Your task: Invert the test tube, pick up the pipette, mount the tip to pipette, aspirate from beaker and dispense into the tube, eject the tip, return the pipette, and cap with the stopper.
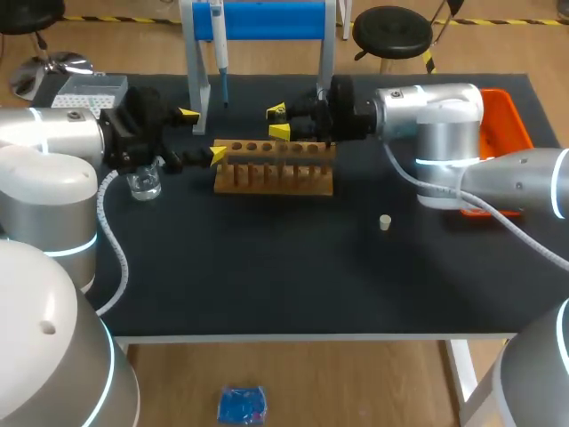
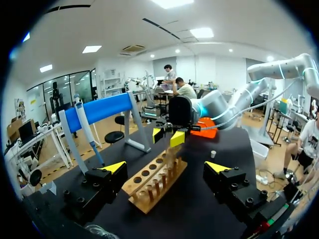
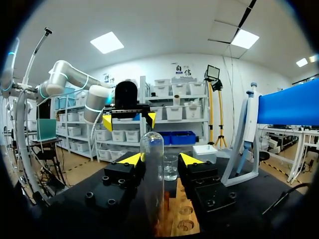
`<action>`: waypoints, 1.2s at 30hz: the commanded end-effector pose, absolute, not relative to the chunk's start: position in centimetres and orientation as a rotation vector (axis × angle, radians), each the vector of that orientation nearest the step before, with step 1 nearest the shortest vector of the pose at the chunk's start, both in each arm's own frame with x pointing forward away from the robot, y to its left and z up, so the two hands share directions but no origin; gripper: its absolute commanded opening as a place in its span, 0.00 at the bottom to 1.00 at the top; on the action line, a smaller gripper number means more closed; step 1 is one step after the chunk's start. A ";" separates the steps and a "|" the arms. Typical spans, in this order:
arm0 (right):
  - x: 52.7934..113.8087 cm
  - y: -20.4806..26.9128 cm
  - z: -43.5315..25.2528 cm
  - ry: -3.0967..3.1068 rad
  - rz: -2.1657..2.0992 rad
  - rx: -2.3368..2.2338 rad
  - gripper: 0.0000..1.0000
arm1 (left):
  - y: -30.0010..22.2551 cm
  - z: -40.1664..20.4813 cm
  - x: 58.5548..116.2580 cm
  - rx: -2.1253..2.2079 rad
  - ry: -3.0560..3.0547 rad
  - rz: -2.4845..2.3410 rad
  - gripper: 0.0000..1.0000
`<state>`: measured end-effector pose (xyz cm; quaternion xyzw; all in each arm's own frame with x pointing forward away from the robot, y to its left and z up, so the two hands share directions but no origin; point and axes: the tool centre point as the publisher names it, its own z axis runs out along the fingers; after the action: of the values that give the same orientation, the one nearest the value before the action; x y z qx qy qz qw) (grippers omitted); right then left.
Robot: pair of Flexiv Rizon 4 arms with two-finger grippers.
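Now: right jaws parted astride upside-down test tube at rack; left jaws wide, empty.

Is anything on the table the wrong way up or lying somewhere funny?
Yes. The tube stands upside down at the rack, round end up, between the fingers of the right gripper. The stopper lies alone on the table, apart from the rack.

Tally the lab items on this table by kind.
Test tube: 1
Wooden tube rack: 1
Beaker: 1
Stopper: 1
Pipette: 1
Pipette stand: 1
Tip box: 1
Orange tray: 1
Total: 8
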<state>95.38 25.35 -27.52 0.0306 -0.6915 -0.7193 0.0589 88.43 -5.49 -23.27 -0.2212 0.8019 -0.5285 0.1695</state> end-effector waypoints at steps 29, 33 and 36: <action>94.2 25.1 -27.4 -2.114 -2.139 0.121 0.00 | -5.5 -23.2 88.5 -0.628 2.285 -1.499 1.00; 94.2 25.0 -27.0 -2.122 -2.137 0.125 0.00 | -5.5 -23.2 88.5 -0.628 2.285 -1.499 1.00; 94.2 24.9 -26.5 -2.127 -2.138 0.127 0.00 | -5.5 -23.2 88.5 -0.628 2.285 -1.499 1.00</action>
<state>94.47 25.12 -27.11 0.0444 -0.6994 -0.7104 0.0647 88.43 -5.49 -23.27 -0.2212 0.8019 -0.5285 0.1695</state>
